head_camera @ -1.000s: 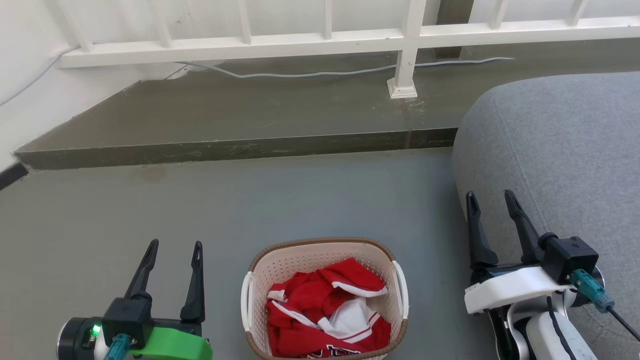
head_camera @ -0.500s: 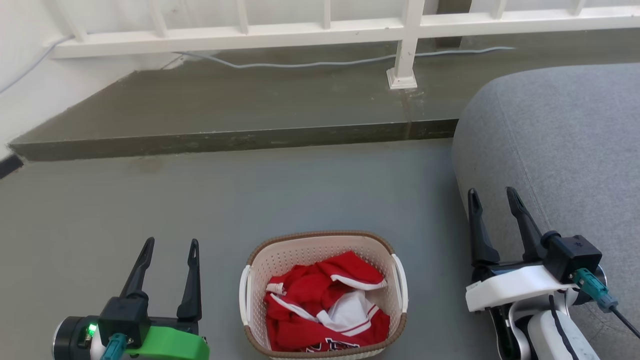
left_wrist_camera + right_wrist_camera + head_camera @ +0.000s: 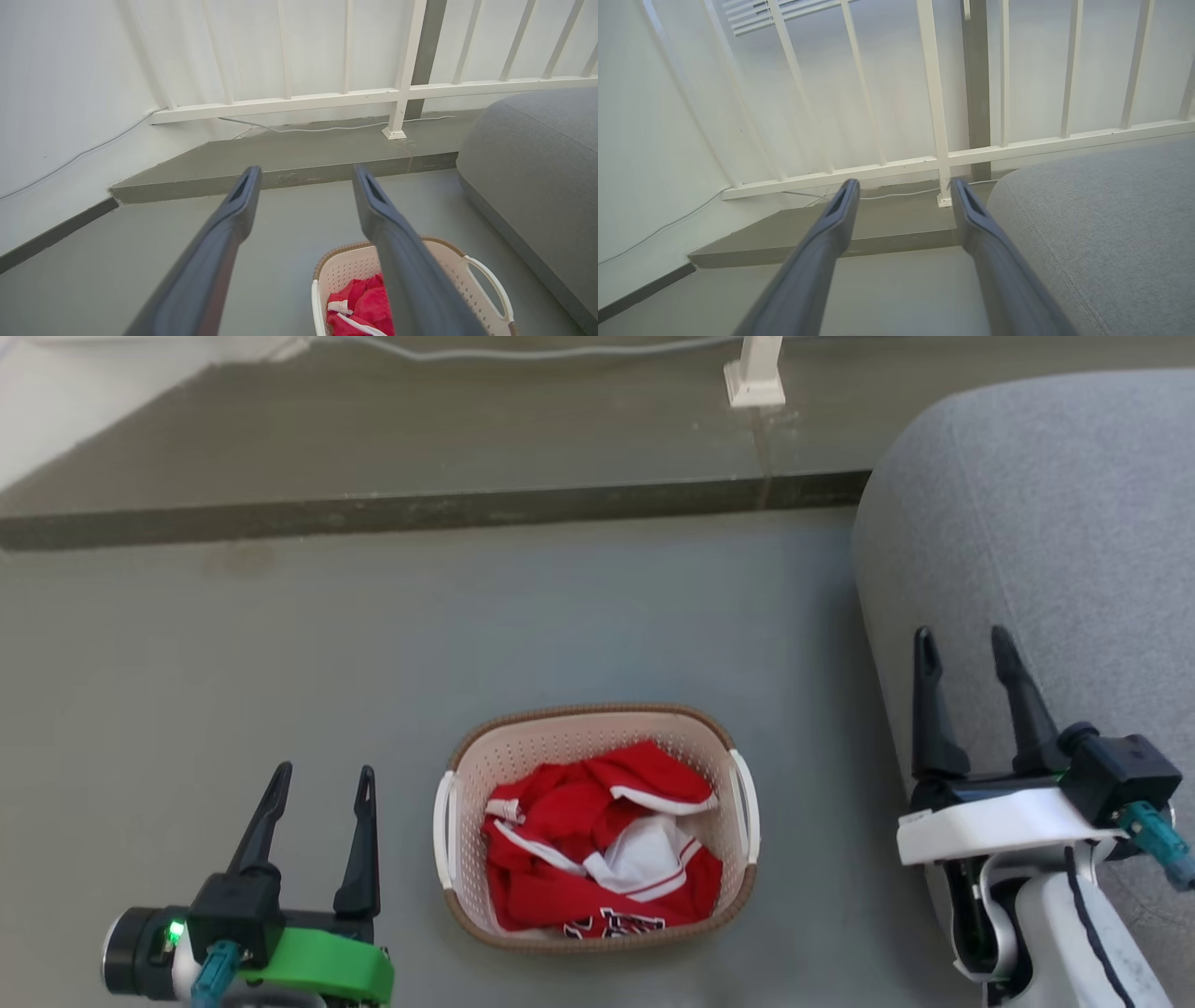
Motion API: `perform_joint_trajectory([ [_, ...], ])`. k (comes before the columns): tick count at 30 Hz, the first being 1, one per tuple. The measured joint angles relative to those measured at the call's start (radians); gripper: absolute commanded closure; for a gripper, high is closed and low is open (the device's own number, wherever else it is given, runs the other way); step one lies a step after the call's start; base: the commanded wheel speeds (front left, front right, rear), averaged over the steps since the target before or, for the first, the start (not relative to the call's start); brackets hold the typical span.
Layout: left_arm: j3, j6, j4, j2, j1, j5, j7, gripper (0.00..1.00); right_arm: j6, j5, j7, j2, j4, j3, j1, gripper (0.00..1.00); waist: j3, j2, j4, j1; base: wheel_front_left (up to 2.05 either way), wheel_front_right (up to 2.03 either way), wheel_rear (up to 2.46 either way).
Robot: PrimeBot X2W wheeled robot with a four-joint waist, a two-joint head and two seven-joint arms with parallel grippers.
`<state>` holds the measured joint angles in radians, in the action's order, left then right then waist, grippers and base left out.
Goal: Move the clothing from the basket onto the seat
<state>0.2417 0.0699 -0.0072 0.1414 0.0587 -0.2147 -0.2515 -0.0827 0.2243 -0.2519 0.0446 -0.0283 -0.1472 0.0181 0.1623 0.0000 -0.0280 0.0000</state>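
We're just starting, left hand [image 3: 326, 770] and right hand [image 3: 963, 635] both spread and empty, red white-trimmed clothing [image 3: 579, 840] heaped in the cream perforated plastic basket [image 3: 523, 756] near the grey fabric seat [image 3: 1055, 523], so next we reach in.

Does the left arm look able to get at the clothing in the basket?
Probably yes: the open left gripper sits beside the basket, and the clothing lies uncovered inside.
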Motion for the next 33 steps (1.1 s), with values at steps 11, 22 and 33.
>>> perform_joint_trajectory([
  [11, 0.033, -0.022, 0.099, -0.006, -0.121, 0.009, 0.014, 0.00, -0.016, -0.006, 0.000, 0.000, -0.028, 0.051, 0.078, 0.00, 0.149, 0.0000, -0.007, 0.0000, 0.00, 0.00, 0.00],
  [22, 0.095, -0.071, 0.228, -0.017, -0.301, 0.063, 0.055, 0.00, -0.016, -0.006, -0.002, 0.001, -0.072, 0.070, 0.200, 0.00, 0.305, 0.0000, -0.026, 0.0001, 0.00, 0.00, 0.00],
  [33, 0.125, -0.103, 0.347, -0.025, -0.460, 0.102, 0.085, 0.00, -0.016, -0.007, -0.003, 0.002, -0.106, 0.065, 0.328, 0.00, 0.447, 0.0000, -0.048, 0.0001, 0.00, 0.00, 0.00],
])
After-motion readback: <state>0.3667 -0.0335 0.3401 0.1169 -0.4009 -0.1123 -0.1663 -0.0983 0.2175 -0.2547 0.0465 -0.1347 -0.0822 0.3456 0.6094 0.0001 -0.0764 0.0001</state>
